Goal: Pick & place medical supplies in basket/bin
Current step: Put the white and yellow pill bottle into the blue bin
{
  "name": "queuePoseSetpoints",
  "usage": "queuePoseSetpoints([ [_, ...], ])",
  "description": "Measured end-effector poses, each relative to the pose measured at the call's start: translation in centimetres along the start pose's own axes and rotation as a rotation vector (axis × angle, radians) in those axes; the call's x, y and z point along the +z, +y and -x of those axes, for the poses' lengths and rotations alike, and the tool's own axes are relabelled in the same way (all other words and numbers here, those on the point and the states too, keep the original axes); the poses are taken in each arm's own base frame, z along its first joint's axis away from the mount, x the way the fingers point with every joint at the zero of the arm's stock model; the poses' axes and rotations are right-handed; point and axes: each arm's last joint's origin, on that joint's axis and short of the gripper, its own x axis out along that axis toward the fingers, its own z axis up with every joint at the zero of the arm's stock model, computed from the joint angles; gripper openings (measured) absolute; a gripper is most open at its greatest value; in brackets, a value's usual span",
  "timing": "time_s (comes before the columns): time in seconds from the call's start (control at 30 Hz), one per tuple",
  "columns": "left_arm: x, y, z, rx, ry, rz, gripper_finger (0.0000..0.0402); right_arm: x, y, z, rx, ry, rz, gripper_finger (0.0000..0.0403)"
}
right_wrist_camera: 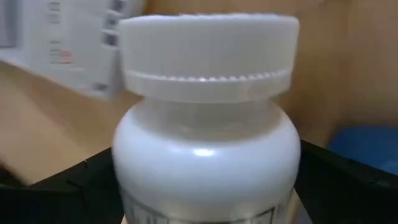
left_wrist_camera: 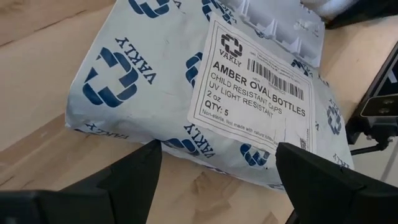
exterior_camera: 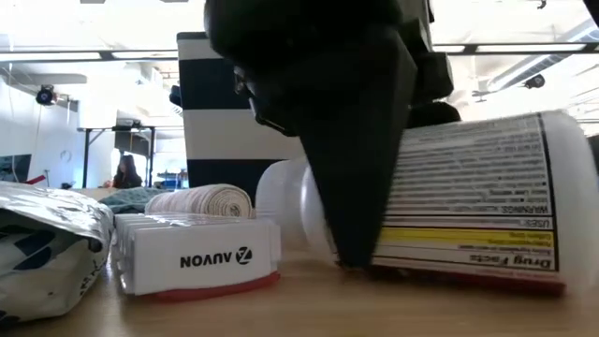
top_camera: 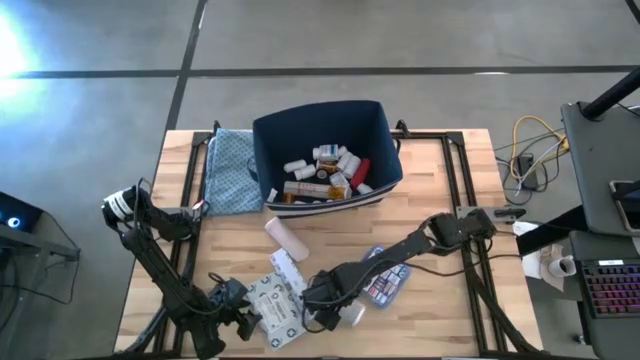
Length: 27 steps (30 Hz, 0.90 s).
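Observation:
A white pill bottle (right_wrist_camera: 208, 124) with a ribbed cap lies on its side on the table near the front edge. My right gripper (right_wrist_camera: 208, 186) points down over it, open, with one dark finger on each side of it. In the low view one finger (exterior_camera: 356, 187) reaches the table in front of the bottle's label (exterior_camera: 468, 206). Whether the fingers touch it I cannot tell. My left gripper (left_wrist_camera: 217, 186) stands open at the edge of a grey-white printed packet (left_wrist_camera: 205, 87), which lies flat on the table. The navy bin (top_camera: 385, 135) stands at the far middle and holds several supplies.
A blue patterned cloth (top_camera: 232, 170) lies left of the bin. A bandage roll (top_camera: 285, 235), a white AUVON box (exterior_camera: 201, 253) and a blue-white box (top_camera: 385, 283) lie between the bin and the grippers. The two grippers stand close together.

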Motion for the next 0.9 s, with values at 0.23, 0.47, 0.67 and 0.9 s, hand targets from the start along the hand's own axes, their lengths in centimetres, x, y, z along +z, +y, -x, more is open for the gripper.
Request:
queuePoseSetpoints([
  [0.23,0.0,0.0,0.0,0.001,0.000,-0.001,0.0295,-0.2,-0.6,1.9,-0.087,-0.040,0.092,0.0286],
  [0.47,0.0,0.0,0.0,0.000,0.001,0.000,0.0295,0.6,-0.3,10.3,-0.041,-0.321,0.200,0.0221],
  [0.67,0.0,0.0,0.0,0.000,0.000,0.000,0.0295,1.0,-2.4,21.9,-0.105,-0.820,0.191,0.0255],
  [0.9,0.1,0.0,-0.1,0.001,-0.004,0.005,0.0295,2.2,-10.6,33.1,-0.330,-1.216,-0.042,0.0258],
])
